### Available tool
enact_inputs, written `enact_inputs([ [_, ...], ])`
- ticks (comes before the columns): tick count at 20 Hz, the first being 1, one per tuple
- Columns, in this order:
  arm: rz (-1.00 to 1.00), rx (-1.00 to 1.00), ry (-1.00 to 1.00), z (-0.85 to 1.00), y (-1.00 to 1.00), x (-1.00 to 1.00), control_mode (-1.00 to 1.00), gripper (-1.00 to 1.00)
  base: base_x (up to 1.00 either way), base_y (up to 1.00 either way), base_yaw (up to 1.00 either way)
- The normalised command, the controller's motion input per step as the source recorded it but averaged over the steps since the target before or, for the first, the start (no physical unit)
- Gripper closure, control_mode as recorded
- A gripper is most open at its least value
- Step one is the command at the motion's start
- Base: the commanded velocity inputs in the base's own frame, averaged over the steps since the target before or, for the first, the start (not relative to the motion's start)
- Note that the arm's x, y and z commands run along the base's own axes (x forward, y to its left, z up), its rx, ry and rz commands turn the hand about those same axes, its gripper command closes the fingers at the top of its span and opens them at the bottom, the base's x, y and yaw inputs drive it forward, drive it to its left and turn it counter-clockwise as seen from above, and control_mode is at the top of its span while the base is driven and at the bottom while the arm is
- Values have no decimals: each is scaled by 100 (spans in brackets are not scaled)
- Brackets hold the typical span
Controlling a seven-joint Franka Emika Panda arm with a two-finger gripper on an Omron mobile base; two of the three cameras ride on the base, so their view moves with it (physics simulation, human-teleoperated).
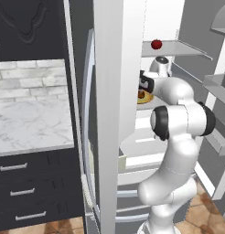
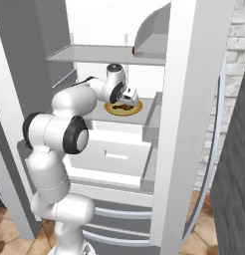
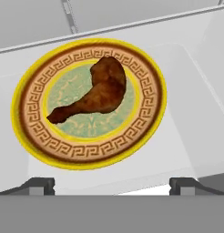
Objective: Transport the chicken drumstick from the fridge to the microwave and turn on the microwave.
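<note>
The pincer point(image 3: 112, 184) stands spread wide and holds nothing, its two dark tips rising at the bottom of the hand view with a clear gap between them; straight ahead of it, toward twelve o'clock in that view, lies the chicken drumstick point(image 3: 93, 96), well short of the tips and not yet touched; the meat's long axis runs slantwise, the thin bone end pointing to about eight o'clock and the thick meaty end up toward one o'clock, so the line between the tips lies at a shallow angle to it and I would judge a turn of the wrist is wanted before the tips can close across the narrow part; the drumstick rests in the middle of a round plate point(image 3: 145, 132) with a yellow rim and a brown patterned band, and the plate sits on a white shelf point(image 3: 186, 91) inside the open fridge point(image 2: 194, 99); from the right base view the arm reaches forward into the fridge with its forearm roughly level and the hand tipped downward over the plate; on the shelf above, in the left base view, sits a small red fruit point(image 1: 156, 44), well apart from the work.
</note>
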Motion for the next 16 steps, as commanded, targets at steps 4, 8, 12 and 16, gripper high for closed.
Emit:
enact_inputs([
  [4,0,0,0,-20,0,33,-100,-100,0,0,0],
  [8,0,0,0,-17,0,29,-100,-100,0,0,0],
  [12,0,0,0,-20,0,31,-100,-100,0,0,0],
  [16,0,0,0,-21,0,35,-100,-100,0,0,0],
])
